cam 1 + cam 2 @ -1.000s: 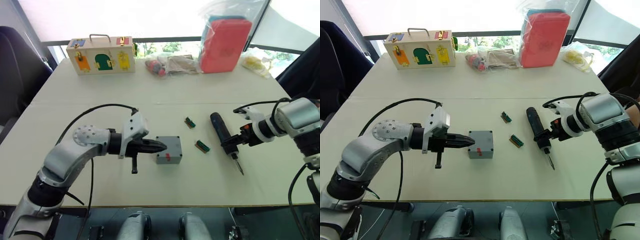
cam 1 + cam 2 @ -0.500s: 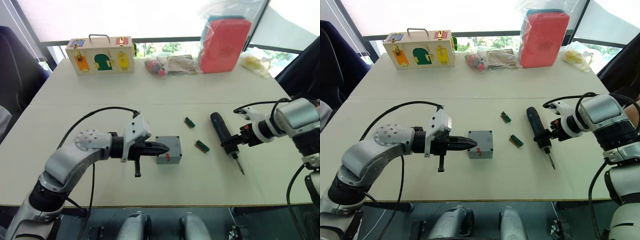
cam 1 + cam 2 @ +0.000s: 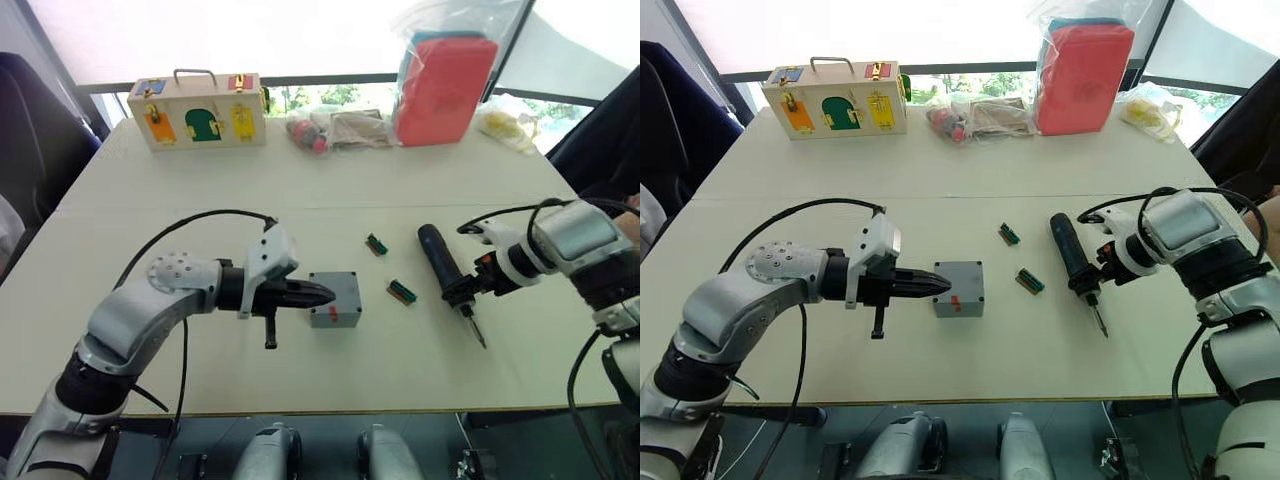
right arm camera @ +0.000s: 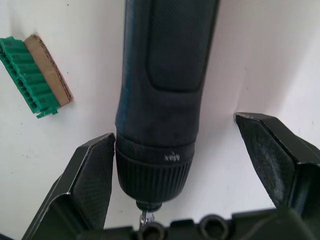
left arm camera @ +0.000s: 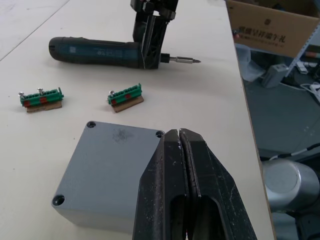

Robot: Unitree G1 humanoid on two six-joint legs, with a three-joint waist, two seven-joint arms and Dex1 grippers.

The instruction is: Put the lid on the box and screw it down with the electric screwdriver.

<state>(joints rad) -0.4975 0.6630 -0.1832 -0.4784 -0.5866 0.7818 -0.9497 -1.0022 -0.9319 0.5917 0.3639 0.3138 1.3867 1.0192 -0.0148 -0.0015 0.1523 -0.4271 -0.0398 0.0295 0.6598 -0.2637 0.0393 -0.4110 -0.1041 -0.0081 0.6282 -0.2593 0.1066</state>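
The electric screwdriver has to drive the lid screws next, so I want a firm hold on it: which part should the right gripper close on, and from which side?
The electric screwdriver lies flat on the table, bit towards the robot. Probably best to grip the round collar just behind the bit, from above, where the open right gripper straddles it, one finger against the barrel.

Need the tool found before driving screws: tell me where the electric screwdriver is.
The electric screwdriver lies flat on the table's right side, between the open right gripper's fingers, just right of two green terminal blocks.
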